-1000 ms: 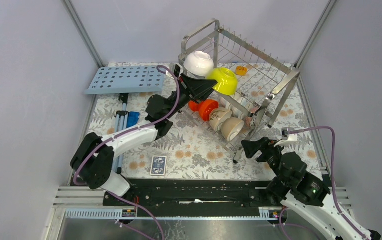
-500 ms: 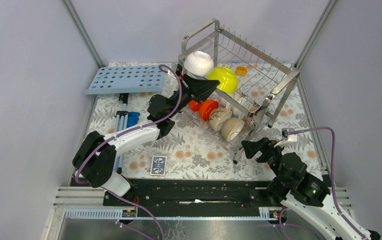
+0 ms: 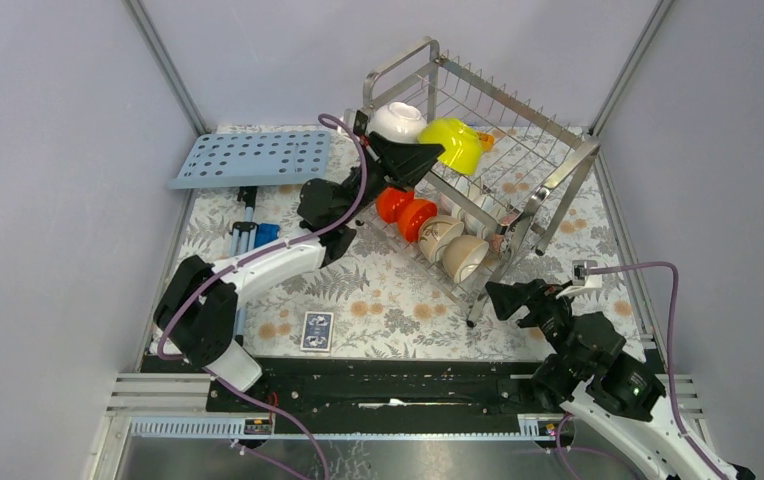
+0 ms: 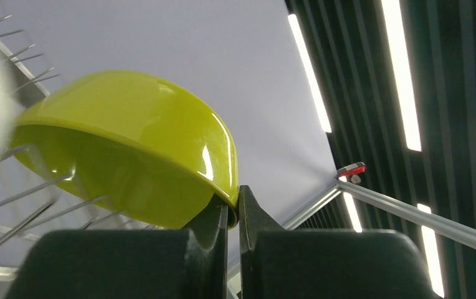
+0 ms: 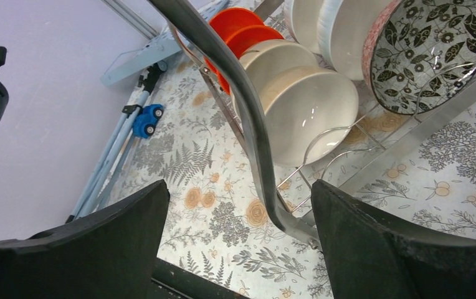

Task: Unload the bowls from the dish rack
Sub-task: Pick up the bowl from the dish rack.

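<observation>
The steel wire dish rack (image 3: 558, 135) stands at the back right of the table. My left gripper (image 3: 428, 152) is shut on the rim of the yellow-green bowl (image 3: 455, 143), which is tilted over the upper tier beside a white bowl (image 3: 395, 118). The left wrist view shows the pads (image 4: 220, 215) pinching that bowl's (image 4: 129, 156) edge. Two orange-red bowls (image 3: 406, 212) and two beige bowls (image 3: 455, 248) stand on edge in the lower tier. My right gripper (image 3: 506, 295) is open at the rack's near corner. Its view shows the rack's post (image 5: 248, 124), white bowls (image 5: 329, 31) and a dark patterned bowl (image 5: 435, 50).
A light-blue perforated tray (image 3: 248, 158) leans at the back left. Thin rods with a blue toy car (image 3: 258, 237) lie on the left. A card box (image 3: 317, 330) sits near the front. A small yellow-orange block (image 3: 485, 140) is behind the yellow-green bowl. Grey walls close in both sides.
My left gripper has shut on the yellow-green bowl's rim and raised it up and back, tilting it. My right gripper has barely moved.
</observation>
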Motion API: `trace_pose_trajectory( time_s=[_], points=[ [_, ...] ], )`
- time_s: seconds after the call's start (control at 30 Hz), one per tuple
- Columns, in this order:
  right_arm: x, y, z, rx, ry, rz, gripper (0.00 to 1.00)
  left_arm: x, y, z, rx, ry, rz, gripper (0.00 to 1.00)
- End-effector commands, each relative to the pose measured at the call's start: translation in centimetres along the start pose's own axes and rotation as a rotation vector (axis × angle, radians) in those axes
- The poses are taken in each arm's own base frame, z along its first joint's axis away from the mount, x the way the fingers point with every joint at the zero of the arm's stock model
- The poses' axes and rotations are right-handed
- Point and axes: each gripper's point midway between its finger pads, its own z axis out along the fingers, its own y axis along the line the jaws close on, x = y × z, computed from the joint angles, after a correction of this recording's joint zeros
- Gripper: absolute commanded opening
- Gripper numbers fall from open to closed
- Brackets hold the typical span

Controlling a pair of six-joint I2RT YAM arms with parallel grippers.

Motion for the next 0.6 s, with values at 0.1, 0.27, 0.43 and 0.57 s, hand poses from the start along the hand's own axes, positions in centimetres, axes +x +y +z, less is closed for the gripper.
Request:
trace_pose_trajectory(
  time_s=[0.1, 0.27, 0.43, 0.57],
  points=[
    [-1.8, 1.7, -1.3, -0.066, -0.022, 0.049, 0.93, 0.5, -9.0, 2.0, 0.266, 0.04, 0.117, 0.0],
    [-2.6, 2.5, -2.1, -0.102, -0.022, 0.049, 0.96, 0.5, -10.5, 2.7, 0.302, 0.048, 0.137, 0.0],
    [-3.8, 4.3, -3.4, -0.182, -0.023, 0.043, 0.96, 1.1, -12.2, 2.8, 0.313, 0.075, 0.173, 0.0],
    [-5.4, 6.5, -5.1, -0.265, -0.009, 0.015, 0.96, 1.9, -13.4, 2.1, 0.255, 0.103, 0.259, 0.0]
  ],
)
